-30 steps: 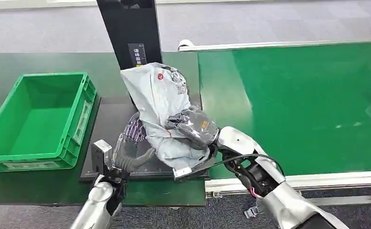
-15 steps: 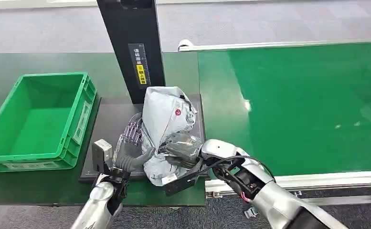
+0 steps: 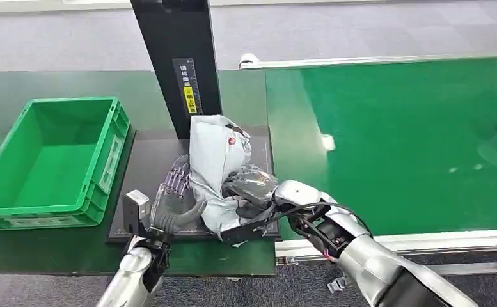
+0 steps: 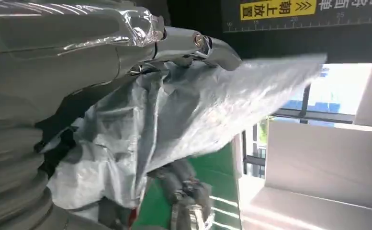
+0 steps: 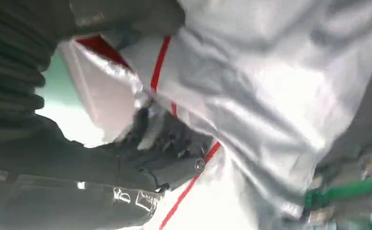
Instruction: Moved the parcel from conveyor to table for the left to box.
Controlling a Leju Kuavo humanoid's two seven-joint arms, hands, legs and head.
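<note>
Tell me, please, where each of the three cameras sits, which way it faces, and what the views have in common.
Head view: high on the robot, looking forward and down at the black mat, green crate and conveyor; both arms enter from below.
Left wrist view: behind the left hand, facing the parcel and the black post.
Right wrist view: behind the right hand, pressed close to the parcel.
Shared: all three show the grey parcel between the hands.

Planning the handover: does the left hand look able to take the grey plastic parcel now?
Probably yes. The left hand is open right beside the grey plastic parcel with nothing between them, and the right hand is letting go at its other side.
</note>
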